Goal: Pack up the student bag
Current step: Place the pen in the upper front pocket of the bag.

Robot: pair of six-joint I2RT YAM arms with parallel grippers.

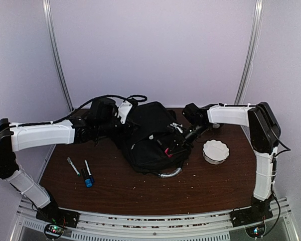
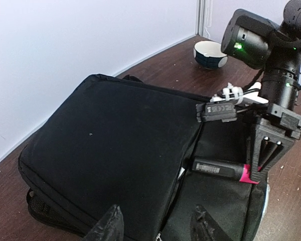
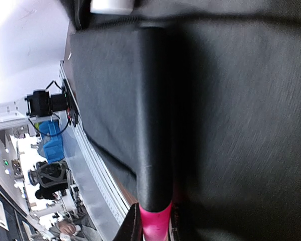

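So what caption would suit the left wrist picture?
Right gripper holds a pink-ended black marker against the black backpack.

You see a white scalloped bowl [image 1: 215,150] right of centre; white marker pen [image 1: 73,166] and blue-capped pen [image 1: 88,175] lower left on the brown wooden table [image 1: 140,193].

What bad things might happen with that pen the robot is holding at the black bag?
1. The right gripper pinches the marker only at its pink end, so it may swing or slip out and roll off the student bag.
2. The gap by the zipper looks narrow; the marker might catch on the fabric and stay outside.
3. The left gripper hovers close by, open, so the two arms may bump.
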